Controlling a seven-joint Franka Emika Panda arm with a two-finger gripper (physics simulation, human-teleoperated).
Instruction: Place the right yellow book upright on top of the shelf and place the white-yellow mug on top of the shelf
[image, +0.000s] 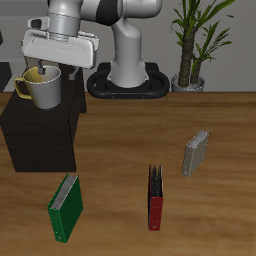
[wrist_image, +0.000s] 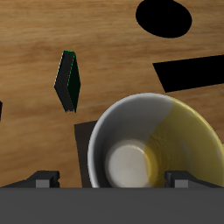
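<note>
**Mug released on shelf**

Gripper (image: 43, 70) open around rim of white-yellow mug (image: 41, 88), fingers astride the wall away from the yellow handle. Mug upright, standing on the shelf (image: 40, 135) top. Pale yellow book (image: 195, 153) upright on table, well apart. Green book (image: 66, 207) and red-and-black book (image: 155, 197) nearer front edge.

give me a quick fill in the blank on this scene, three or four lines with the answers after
1. The gripper is open around the white-yellow mug's ____.
2. The mug stands on the ____, a low black-brown cabinet.
3. The inside of the mug is white and ____.
4. On the table nearer the front edge, the green book stands beside the red-and-black book, while the yellow book stands ____ back.

Missing words: rim; shelf; yellow; farther
</note>
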